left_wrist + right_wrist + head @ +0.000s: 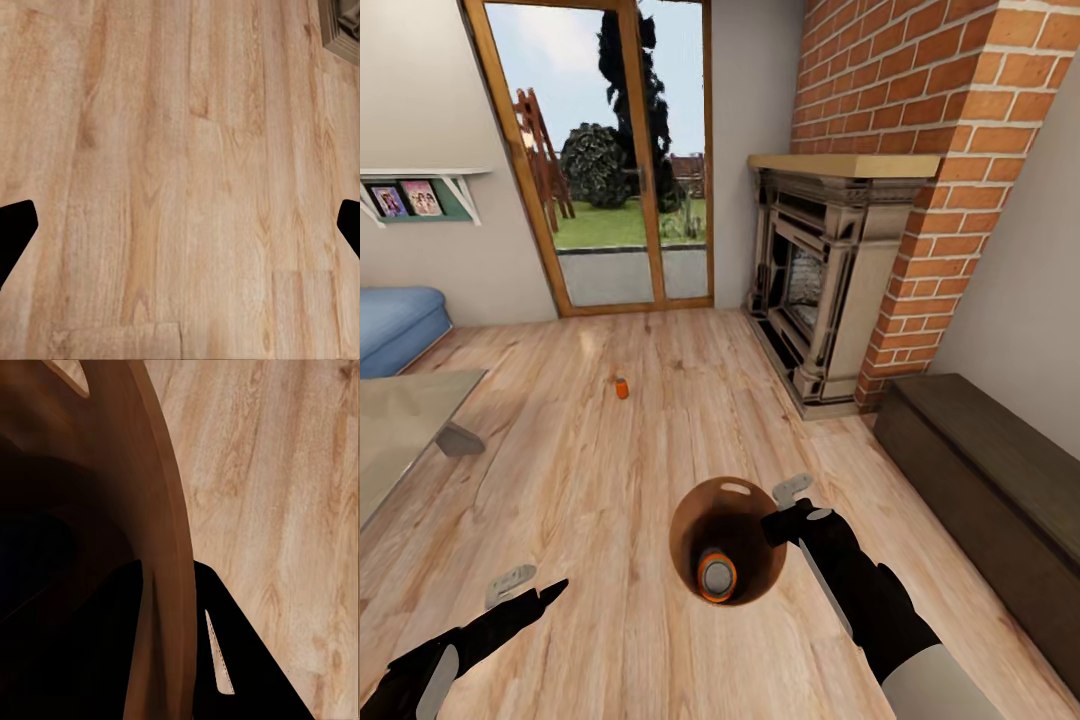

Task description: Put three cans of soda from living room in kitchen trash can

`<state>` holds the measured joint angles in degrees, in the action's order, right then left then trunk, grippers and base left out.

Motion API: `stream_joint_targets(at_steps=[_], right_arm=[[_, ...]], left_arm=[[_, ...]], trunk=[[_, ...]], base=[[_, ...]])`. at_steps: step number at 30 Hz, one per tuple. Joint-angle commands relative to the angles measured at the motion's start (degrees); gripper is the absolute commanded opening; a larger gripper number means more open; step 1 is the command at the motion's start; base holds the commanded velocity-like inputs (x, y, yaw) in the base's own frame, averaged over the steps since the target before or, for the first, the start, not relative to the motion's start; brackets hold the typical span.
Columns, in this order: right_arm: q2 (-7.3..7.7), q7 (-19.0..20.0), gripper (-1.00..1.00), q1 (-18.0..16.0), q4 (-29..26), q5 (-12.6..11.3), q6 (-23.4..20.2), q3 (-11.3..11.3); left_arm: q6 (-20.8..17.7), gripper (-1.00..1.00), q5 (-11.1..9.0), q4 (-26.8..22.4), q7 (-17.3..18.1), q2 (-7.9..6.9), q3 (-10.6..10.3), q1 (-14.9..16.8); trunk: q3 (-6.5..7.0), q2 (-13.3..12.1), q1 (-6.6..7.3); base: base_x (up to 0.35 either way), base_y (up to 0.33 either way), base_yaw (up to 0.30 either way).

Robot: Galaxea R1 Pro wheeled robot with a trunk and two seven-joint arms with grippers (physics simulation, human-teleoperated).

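Note:
The tash can (685, 520) shows from above, coppery-brown inside, over the light wood floor of the living room. One orange can of soda (717, 577) lies in its bottom. My right gripper (787, 509) is shut on the bin's rim; in the right wrist view the curved wall (161, 510) runs between the dark fingers (232, 645). A second can of soda (622, 387) stands on the floor farther off, toward the glass doors. My left gripper (532, 588) hangs open and holds nothing at the lower left, over bare planks (180, 187).
A glass coffee table (400, 430) and a blue sofa (395, 325) are on the left. The red brick fireplace (830, 290) and a dark low bench (990, 470) line the right side. Wood-framed glass doors (610, 150) stand ahead.

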<state>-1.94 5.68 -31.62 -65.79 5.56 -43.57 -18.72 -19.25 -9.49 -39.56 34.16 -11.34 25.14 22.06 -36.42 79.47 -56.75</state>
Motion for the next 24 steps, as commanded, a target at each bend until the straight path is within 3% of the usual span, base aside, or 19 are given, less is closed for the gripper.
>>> stream_joint_targets(at_steps=[1, 24], right_arm=[[-0.01, 0.2, -1.00, 0.0, 0.0, -0.6, 0.0, 0.0], [-0.08, 0.1, -1.00, 0.0, 0.1, -0.6, 0.0, 0.0]], left_arm=[[0.0, 1.00, 0.0, 0.0, 0.0, 0.00, 0.0, 0.0], [0.0, 1.00, 0.0, 1.7, 0.0, 0.00, -0.1, 0.0]], trunk=[[0.01, 0.0, 0.00], [0.01, 0.0, 0.00]], base=[[0.346, 0.000, 0.000], [0.346, 0.006, 0.003]])
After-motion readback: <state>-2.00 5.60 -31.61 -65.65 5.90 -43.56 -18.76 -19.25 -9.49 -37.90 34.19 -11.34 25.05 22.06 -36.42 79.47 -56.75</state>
